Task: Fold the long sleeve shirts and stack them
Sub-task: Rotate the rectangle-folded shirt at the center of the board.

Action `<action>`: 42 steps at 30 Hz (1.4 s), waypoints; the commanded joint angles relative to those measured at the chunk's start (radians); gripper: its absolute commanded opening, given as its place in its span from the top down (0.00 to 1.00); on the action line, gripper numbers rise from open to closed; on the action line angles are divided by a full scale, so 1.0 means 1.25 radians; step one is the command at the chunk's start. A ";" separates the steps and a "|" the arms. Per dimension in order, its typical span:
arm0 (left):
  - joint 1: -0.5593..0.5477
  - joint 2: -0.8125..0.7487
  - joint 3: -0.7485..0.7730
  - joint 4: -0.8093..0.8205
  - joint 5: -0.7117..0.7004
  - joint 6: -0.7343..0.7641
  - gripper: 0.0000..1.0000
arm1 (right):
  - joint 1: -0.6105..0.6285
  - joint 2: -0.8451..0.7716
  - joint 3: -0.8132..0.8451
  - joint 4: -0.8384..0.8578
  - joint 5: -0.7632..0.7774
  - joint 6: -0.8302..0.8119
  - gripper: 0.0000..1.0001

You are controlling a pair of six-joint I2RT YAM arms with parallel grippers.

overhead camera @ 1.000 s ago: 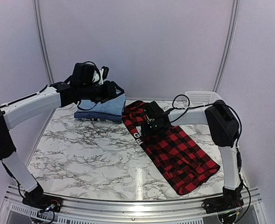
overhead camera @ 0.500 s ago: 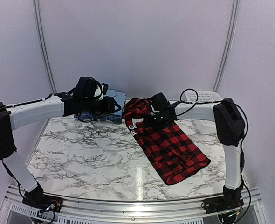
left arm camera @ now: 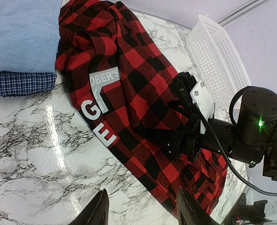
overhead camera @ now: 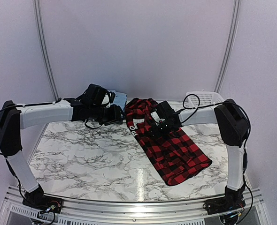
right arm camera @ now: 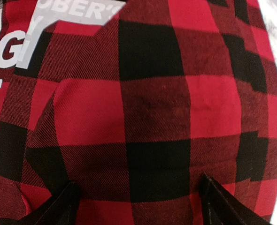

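Two shirts are done: the light blue shirt lies folded on the dark blue checked shirt, well apart from the basket. The plaid shirt, just beside the basket, looks only folded lengthwise and is not yet stacked. Your right gripper and left gripper show fingers apart, holding nothing.

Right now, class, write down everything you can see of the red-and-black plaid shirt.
The plaid shirt is woven cloth in red-and-black buffalo checks, with large white block letters. It lies folded in a long strip, diagonal across the marble table, rumpled at its far end, which abuts the folded blue shirts. The right tool stands over its middle, jaws open.
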 commanded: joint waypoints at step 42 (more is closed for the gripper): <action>0.001 0.009 -0.041 -0.006 0.003 -0.017 0.51 | -0.115 0.015 0.152 0.174 -0.360 0.209 0.46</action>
